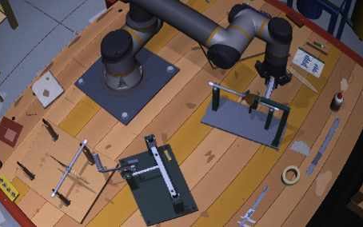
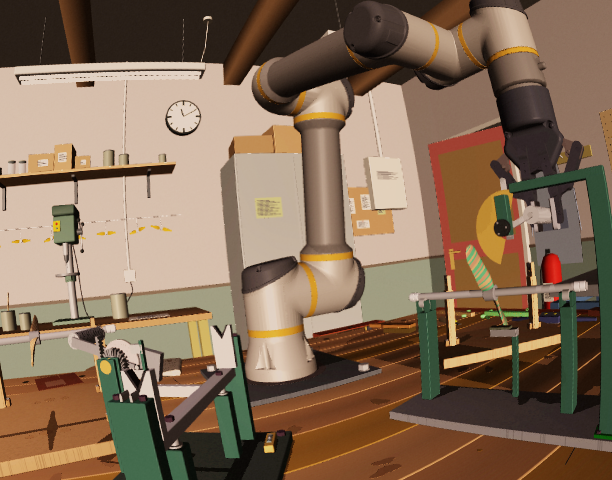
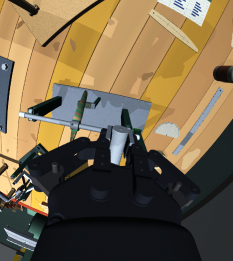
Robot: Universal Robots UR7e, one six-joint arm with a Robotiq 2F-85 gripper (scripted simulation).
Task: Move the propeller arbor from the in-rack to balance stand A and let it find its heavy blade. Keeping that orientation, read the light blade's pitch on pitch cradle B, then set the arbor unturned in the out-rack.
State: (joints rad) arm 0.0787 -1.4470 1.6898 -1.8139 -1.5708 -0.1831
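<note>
The propeller arbor (image 1: 236, 92) (image 2: 498, 293) (image 3: 61, 121), a grey shaft with a green-and-tan striped blade (image 2: 477, 267) (image 3: 78, 112) on its hub, rests across the green posts of a stand on a grey plate (image 1: 244, 118) at the right of the bench. Above the shaft's right end, under a tall green frame (image 2: 601, 289), my gripper (image 1: 270, 88) (image 2: 547, 214) (image 3: 118, 140) is closed on a white knurled handle (image 3: 117, 145) (image 2: 535, 213) that hangs from the frame.
A dark green stand (image 1: 160, 180) with a grey cross arm sits at bench centre front. Left of it a cork board (image 1: 60, 168) carries posts and another shaft (image 1: 70, 168). A ruler (image 1: 323, 146), protractor (image 1: 300, 148), tape roll (image 1: 290, 174) and bottle (image 1: 337, 100) lie to the right.
</note>
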